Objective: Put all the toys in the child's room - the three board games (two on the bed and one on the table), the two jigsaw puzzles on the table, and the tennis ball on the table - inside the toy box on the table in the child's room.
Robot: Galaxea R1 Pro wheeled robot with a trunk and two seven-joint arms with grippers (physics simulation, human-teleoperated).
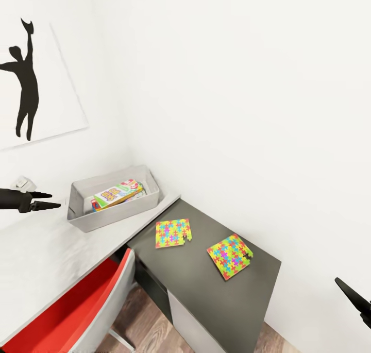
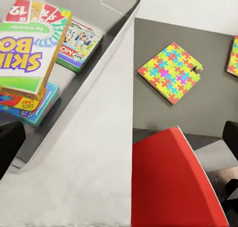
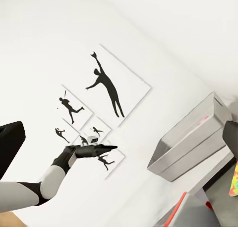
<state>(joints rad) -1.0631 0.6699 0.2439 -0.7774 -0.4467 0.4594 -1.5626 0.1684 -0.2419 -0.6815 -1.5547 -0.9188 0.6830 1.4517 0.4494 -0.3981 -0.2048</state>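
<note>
Board games (image 1: 117, 193) stacked in toy box (image 1: 82, 216); jigsaw puzzles (image 1: 173, 233) flat on table (image 1: 206, 286)

My left gripper (image 1: 51, 200) is matte black, its two fingers (image 1: 45, 194) long, slim and tapering to sharp points. Behind them sits a rounded black wrist housing, and a small pale grey, boxy module is mounted on top of it. From the right wrist camera, that same left arm (image 3: 47, 180) reads as a light grey, smooth cylindrical forearm between black joint collars, with the little white module on the black hand. My right gripper (image 1: 355, 297) is the same matte black, with a pointed, blade-like finger. I can't make out cables, screws or markings.
</note>
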